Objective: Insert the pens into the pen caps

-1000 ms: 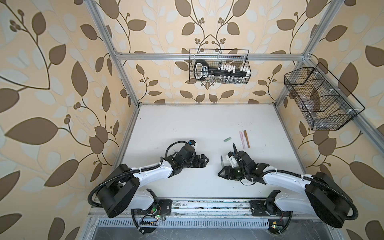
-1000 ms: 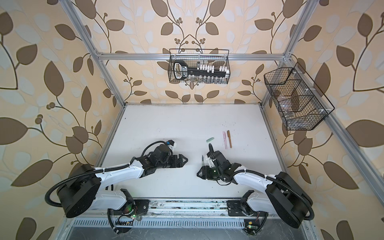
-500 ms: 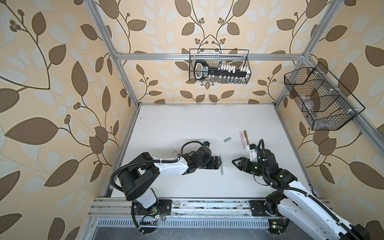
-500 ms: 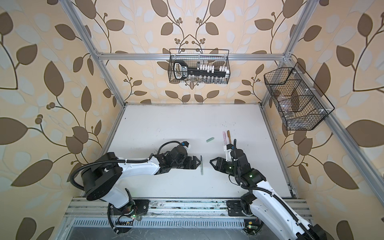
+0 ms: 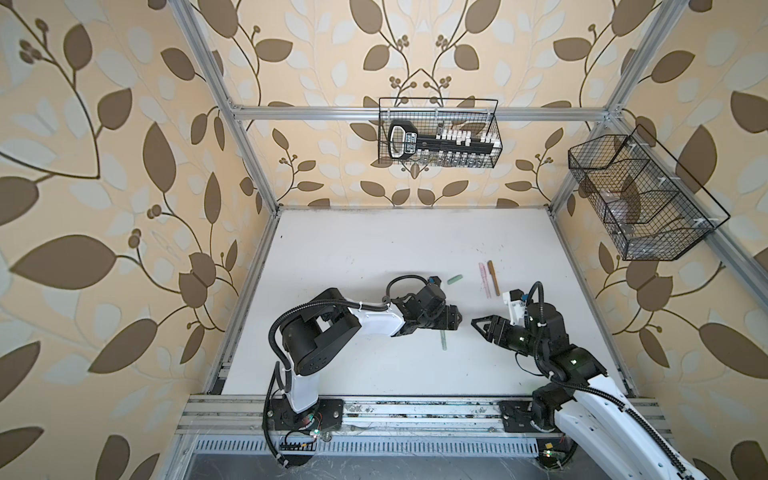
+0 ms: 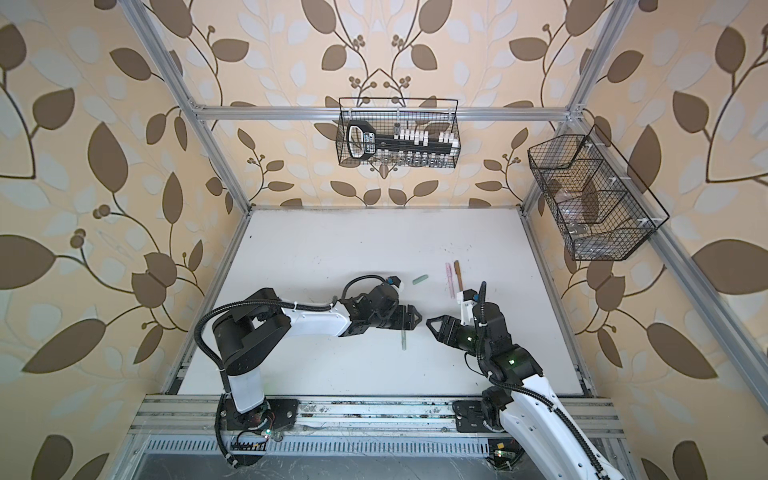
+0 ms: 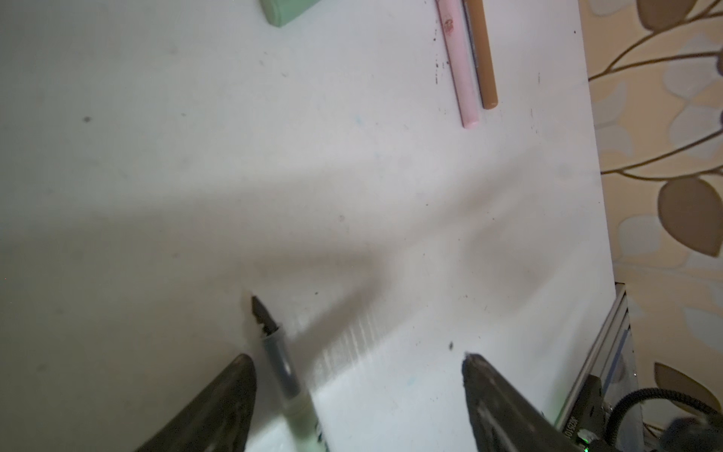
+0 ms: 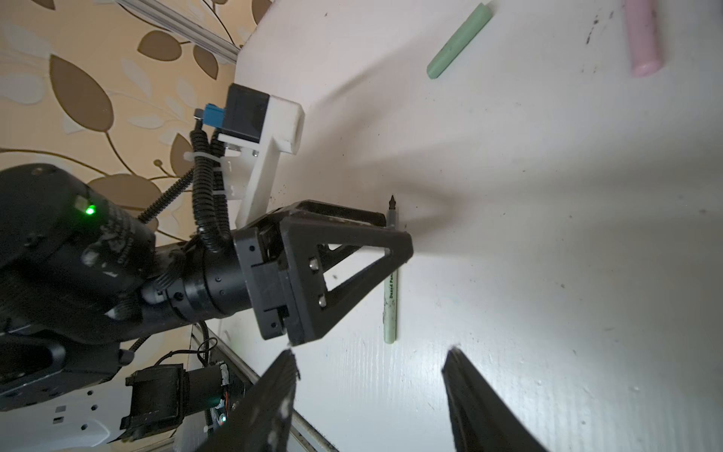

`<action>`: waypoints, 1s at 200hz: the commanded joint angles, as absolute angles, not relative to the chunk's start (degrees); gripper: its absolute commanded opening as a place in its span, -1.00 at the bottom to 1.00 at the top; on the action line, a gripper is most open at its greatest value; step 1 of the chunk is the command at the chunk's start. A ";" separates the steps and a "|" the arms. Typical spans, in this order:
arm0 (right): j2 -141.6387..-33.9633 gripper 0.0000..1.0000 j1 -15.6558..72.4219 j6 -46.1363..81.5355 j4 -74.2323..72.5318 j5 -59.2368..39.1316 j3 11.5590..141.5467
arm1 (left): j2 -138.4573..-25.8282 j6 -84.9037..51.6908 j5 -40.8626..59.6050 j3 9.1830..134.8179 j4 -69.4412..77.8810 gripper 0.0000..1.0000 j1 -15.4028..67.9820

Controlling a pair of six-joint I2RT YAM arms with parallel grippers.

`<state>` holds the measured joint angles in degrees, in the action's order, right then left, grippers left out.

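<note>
Green pen (image 5: 443, 343), where is it now?

Flat on the table (image 5: 374, 257), tip bare. My right gripper (image 5: 478, 326) has backed off, jaws apart and empty. My left gripper (image 7: 357, 359) has moved in over it, jaws wide, nothing gripped yet.

Meaning?

The left takes the pen, I reckon. The green cap (image 5: 454, 279) lies apart, near the pink pen (image 5: 484, 280) and brown pen (image 5: 493, 277).

White table (image 5: 374, 249): green pen (image 5: 443, 343), green cap (image 5: 454, 279) apart; pink pen (image 5: 484, 281), brown pen (image 5: 493, 278) side by side.
</note>
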<state>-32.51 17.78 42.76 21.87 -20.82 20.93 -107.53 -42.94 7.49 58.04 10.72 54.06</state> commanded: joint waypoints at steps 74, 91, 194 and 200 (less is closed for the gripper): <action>-30.63 0.22 14.37 39.61 26.22 -21.37 21.14 | -108.29 -34.54 1.19 67.53 -6.70 0.66 59.80; -30.96 0.22 13.90 38.81 26.81 -20.46 22.22 | -106.77 -36.26 -1.69 66.13 -10.83 0.65 60.41; -32.80 0.21 13.40 35.95 28.23 -18.90 23.82 | -111.71 -44.28 -6.04 76.40 -28.54 0.20 65.28; -32.85 0.22 13.45 35.70 28.21 -18.77 23.91 | -112.03 -44.29 -6.34 76.88 -29.06 0.19 65.43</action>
